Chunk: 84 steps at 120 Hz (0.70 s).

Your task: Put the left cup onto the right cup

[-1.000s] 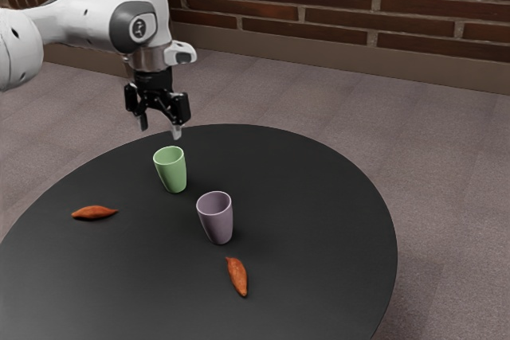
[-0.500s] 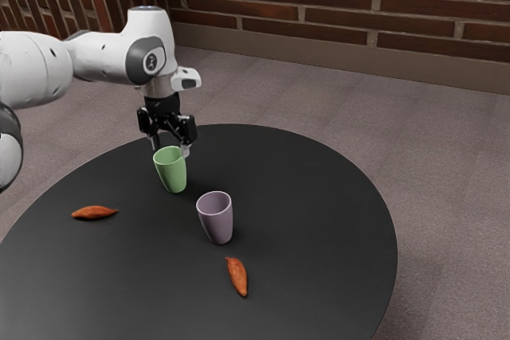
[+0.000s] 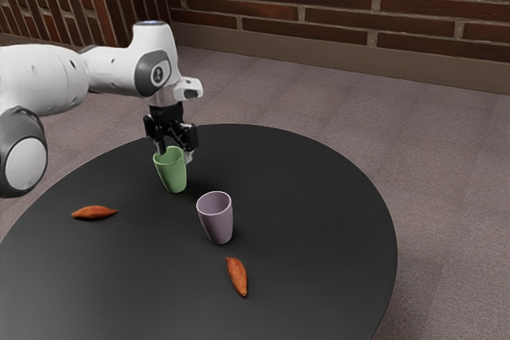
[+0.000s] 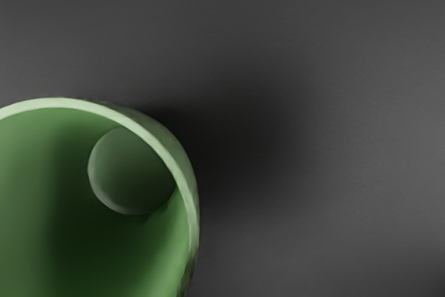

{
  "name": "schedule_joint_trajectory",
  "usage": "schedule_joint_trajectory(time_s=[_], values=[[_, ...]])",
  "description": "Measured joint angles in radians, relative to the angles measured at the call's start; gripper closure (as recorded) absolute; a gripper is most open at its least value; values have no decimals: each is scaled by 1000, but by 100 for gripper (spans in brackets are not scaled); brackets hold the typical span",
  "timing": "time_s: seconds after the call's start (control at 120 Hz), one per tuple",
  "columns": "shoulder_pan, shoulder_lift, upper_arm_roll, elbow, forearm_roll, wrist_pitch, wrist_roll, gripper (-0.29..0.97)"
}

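The grasp of the first cup is the step in hand. The black gripper (image 3: 171,151) hangs straight down at the mouth of the green cup (image 3: 170,173), left of centre in the exterior view. Its fingers are spread, tips below the rim, and I see no pinch on the wall yet. The wrist view looks down into that cup's open mouth, its round bottom visible inside. The cup stands upright on the table, up and to the left of the purple cup (image 3: 215,217), near it but not touching.

By my reading, the next move calls for closing on the green cup's wall, lifting it straight up, carrying it toward the lower right over the purple cup, and lowering it squarely so it seats rather than tipping either cup.

The surface is a round black table (image 3: 319,197) with a matte top. Two orange sweet potatoes lie on it, one (image 3: 95,212) at the left and one (image 3: 237,275) below the purple cup. Grey carpet (image 3: 414,133) surrounds the table, and a red brick wall (image 3: 358,5) runs along the top of the frame.
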Motion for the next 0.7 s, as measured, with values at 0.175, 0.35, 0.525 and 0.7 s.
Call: schedule_joint_trajectory(time_s=[0.175,0.35,0.525,0.7], values=[[13,41,-5,31,-1,7,28,9],[21,70,-7,45,-9,12,51,9],[24,88,-11,48,-13,20,69,10],[28,107,-14,69,-12,24,83,17]])
